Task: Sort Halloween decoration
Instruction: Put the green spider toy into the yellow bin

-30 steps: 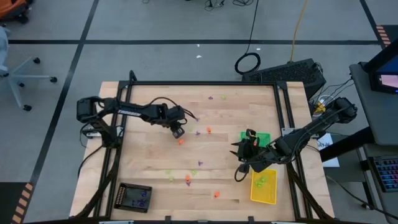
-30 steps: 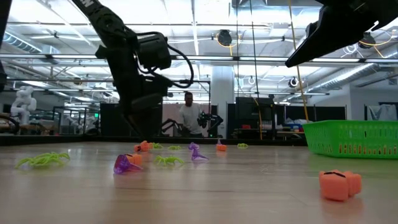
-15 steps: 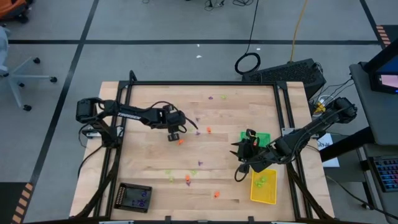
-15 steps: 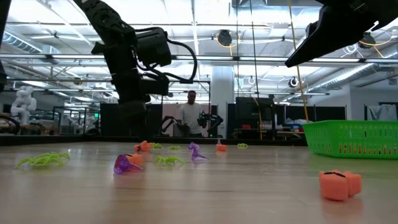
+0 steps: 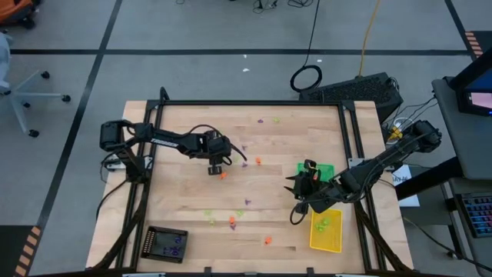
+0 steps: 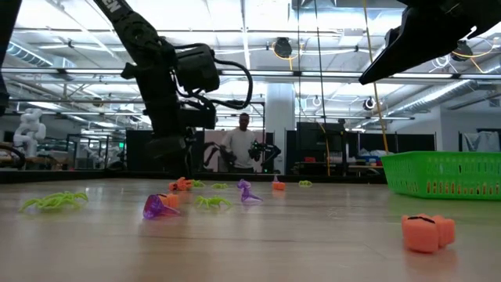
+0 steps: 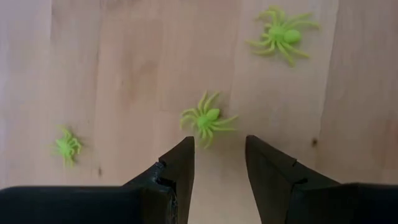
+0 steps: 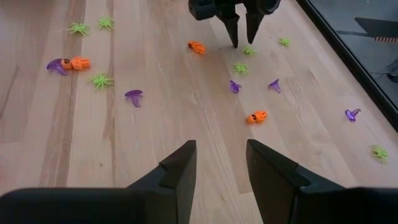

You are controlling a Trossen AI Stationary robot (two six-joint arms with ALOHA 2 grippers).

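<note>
The Halloween decoration lies scattered on the wooden table as tiny trinkets: green spiders (image 7: 208, 118), orange pieces (image 8: 257, 116) and purple pieces (image 8: 133, 95). My left gripper (image 7: 219, 146) hangs over the table's middle left, pointing steeply down, open and empty. One green spider lies on the wood just beyond its fingertips, untouched. In the right wrist view my left gripper (image 8: 240, 37) stands between an orange piece (image 8: 196, 46) and a green spider (image 8: 249, 50). My right gripper (image 5: 296, 196) hovers open and empty at the right, beside the trays.
A green tray (image 5: 323, 171) and a yellow tray (image 5: 325, 231) stand at the table's right; a black tray (image 5: 167, 244) sits at the near left corner. A dark frame (image 5: 254, 102) borders the table. A person (image 6: 244, 149) stands in the room behind.
My left gripper has rolled about the line it points along, staying over the same spot at the table's middle left. Its fingers have kept the same gap. No trinket has moved.
</note>
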